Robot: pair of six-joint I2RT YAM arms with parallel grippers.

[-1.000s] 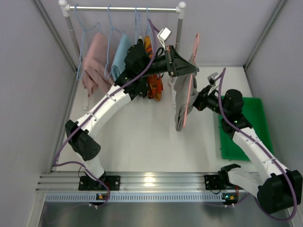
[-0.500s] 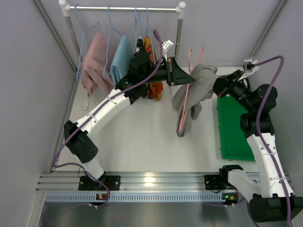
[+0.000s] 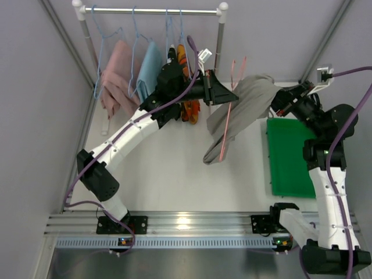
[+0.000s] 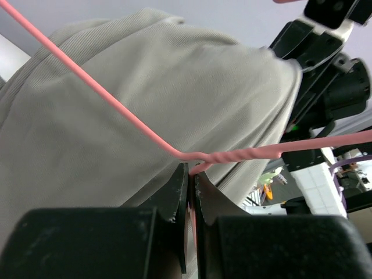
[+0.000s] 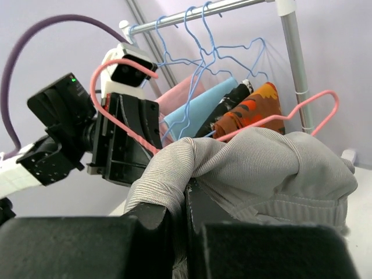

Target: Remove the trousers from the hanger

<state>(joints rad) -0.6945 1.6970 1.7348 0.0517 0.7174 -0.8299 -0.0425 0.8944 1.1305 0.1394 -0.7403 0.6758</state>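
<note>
Right gripper [image 5: 185,189] at 6 o'clock, jaws pinched on a fold of the grey trousers [image 5: 261,157]. Pink hanger [image 5: 123,60] runs under the cloth, neck at the left gripper [image 5: 145,136], 9 o'clock. Orange-red trousers [image 5: 256,107] at 2 o'clock, below the rail [image 5: 232,7].

Middle of the tabletop [image 3: 174,180] is wide open; grey trousers [image 3: 247,99] on the pink hanger [image 3: 226,125] stretch across back right, rack [image 3: 157,10] blocks back left, green tray [image 3: 290,157] sits right

Plain grey trousers [image 3: 250,96], pink hanger [image 4: 232,154], green tray [image 3: 290,163].
</note>
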